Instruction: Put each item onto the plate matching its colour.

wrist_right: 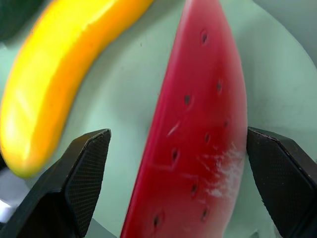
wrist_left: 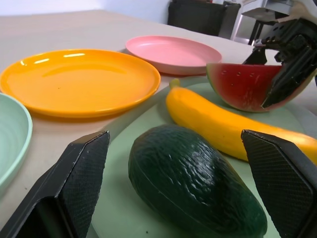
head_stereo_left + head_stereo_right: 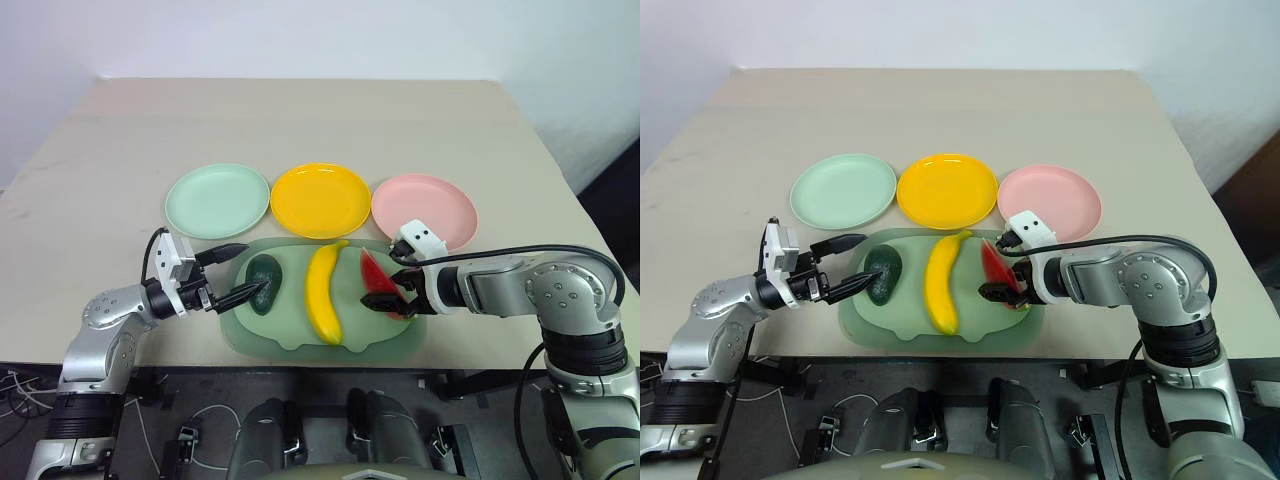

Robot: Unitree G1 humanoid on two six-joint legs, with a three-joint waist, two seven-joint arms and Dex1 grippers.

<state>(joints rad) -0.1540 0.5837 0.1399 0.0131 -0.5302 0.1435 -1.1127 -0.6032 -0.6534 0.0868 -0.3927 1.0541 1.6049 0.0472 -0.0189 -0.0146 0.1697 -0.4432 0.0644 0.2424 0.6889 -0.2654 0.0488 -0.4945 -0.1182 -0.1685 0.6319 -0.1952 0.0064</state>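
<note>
Three toy foods lie on a pale-green tray (image 3: 300, 338): a dark green avocado (image 3: 265, 283), a yellow banana (image 3: 323, 292) and a red watermelon wedge (image 3: 374, 272). Behind the tray stand a mint green plate (image 3: 217, 200), a yellow-orange plate (image 3: 320, 200) and a pink plate (image 3: 424, 210), all bare. My left gripper (image 3: 250, 268) is open and level at the tray's left edge, with its fingers (image 2: 79, 183) on either side of the avocado's near end, not touching it. My right gripper (image 3: 390, 298) points down over the watermelon wedge (image 1: 198, 148), open, with a finger on each side of it.
The beige table (image 3: 300, 120) stretches back behind the plates. The tray sits close to the table's near edge. The banana lies lengthwise between the avocado and the watermelon, its tip toward the yellow-orange plate.
</note>
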